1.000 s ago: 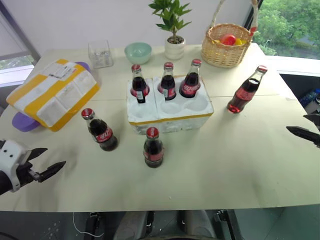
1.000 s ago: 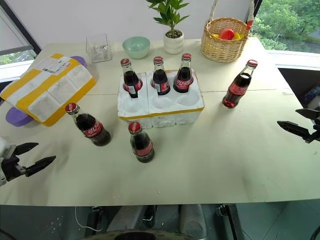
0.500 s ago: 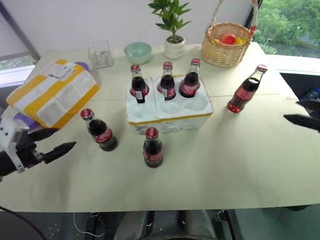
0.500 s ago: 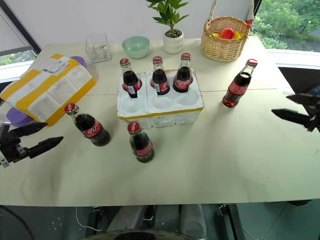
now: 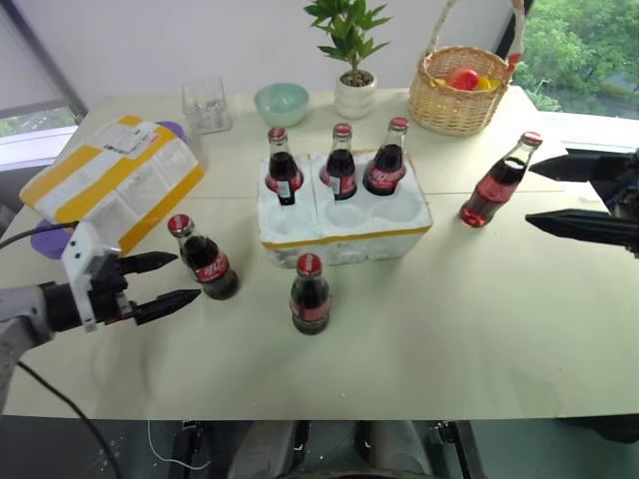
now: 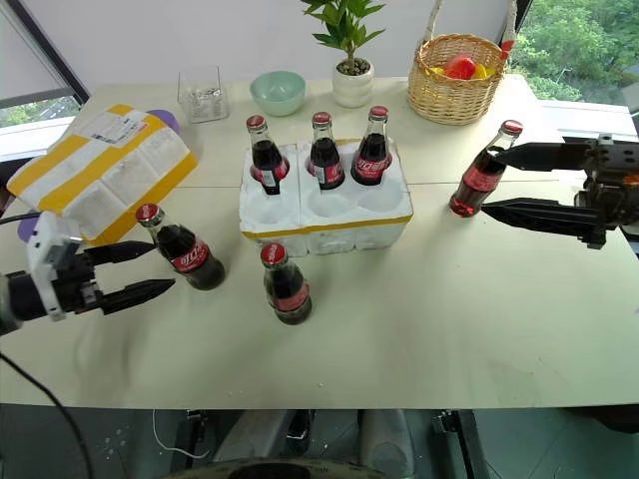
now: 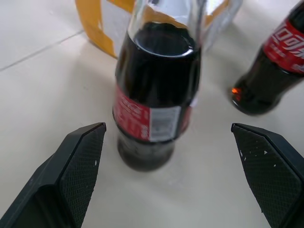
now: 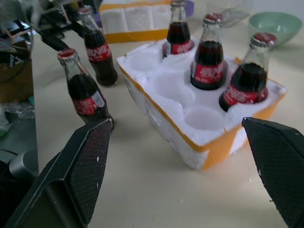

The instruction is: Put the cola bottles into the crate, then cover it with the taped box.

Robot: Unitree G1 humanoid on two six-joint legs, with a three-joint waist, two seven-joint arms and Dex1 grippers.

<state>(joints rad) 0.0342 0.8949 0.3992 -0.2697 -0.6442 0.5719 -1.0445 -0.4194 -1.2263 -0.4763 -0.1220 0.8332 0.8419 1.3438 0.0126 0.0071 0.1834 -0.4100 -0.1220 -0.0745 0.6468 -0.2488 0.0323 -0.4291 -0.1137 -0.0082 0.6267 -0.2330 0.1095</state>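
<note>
Both claws are spread: our left claw (image 5: 175,280) faces the bottle (image 5: 205,261) at the crate's (image 5: 344,223) eight o'clock on the bench (image 5: 479,319). Glass looks heavy, slick; we'd grip its labelled belly.

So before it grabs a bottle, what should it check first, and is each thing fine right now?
1. Left gripper open: ok.
2. Right gripper open: ok.
3. Left bottle standing and in line with the left gripper: ok; the left wrist view shows it between the fingers, not yet touched.
4. Right bottle standing in front of the right gripper: ok.
5. Free wells in the crate: ok, three in front are empty, three behind hold bottles.
6. Taped box out of the way: ok, at the table's left.
</note>
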